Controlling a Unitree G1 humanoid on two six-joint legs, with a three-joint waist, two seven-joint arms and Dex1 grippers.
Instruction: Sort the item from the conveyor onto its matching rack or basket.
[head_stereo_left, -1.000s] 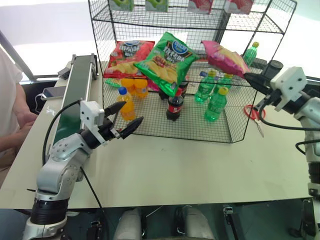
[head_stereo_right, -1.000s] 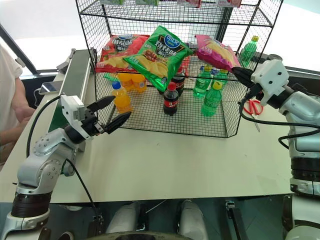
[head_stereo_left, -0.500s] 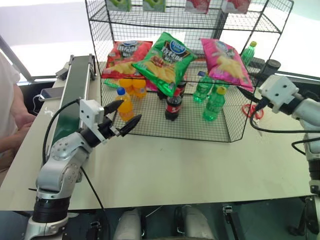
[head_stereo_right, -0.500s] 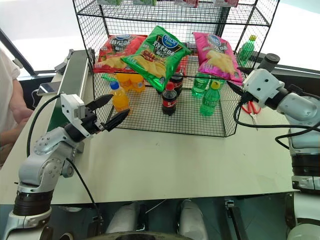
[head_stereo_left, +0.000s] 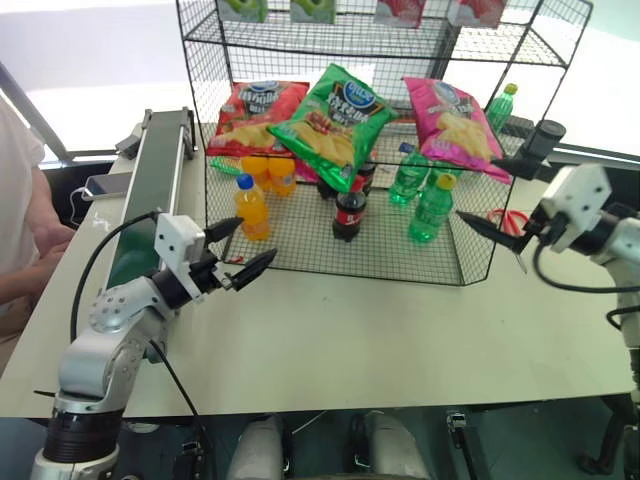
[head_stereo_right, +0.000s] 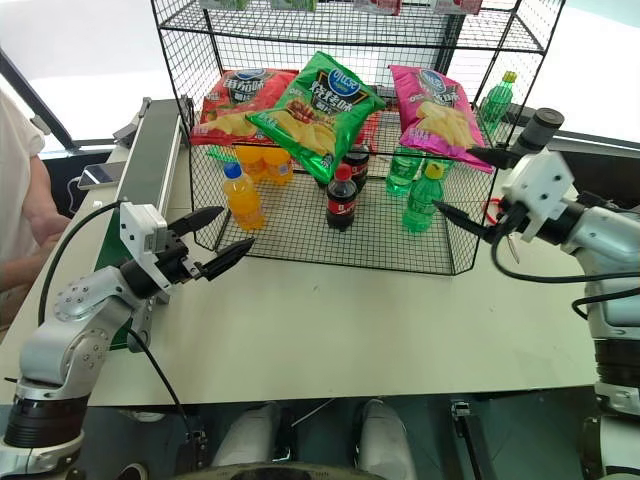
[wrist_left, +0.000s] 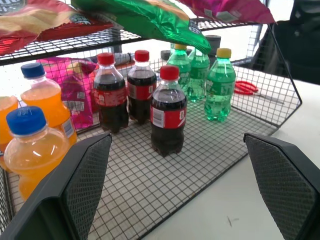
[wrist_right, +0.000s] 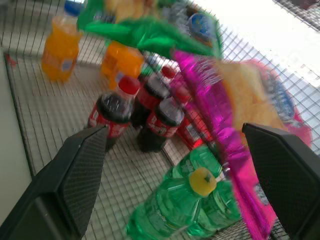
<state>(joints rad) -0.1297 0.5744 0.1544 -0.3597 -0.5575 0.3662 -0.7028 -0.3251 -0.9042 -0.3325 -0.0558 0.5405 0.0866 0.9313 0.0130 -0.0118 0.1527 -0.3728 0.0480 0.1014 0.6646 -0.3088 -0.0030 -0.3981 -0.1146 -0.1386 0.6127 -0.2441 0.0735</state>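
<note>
Three crisp bags lie side by side on the middle tier of the black wire rack (head_stereo_left: 330, 270) in the upper centre of the frame: a red one (head_stereo_left: 258, 115), a green one (head_stereo_left: 335, 122), and the magenta-pink bag (head_stereo_left: 455, 125) at the right end. The right gripper (head_stereo_left: 505, 200), at the right edge just off the rack's corner, gapes wide and empty. The left gripper (head_stereo_left: 240, 258), lower left beside the conveyor (head_stereo_left: 150, 195), is likewise spread and empty.
</note>
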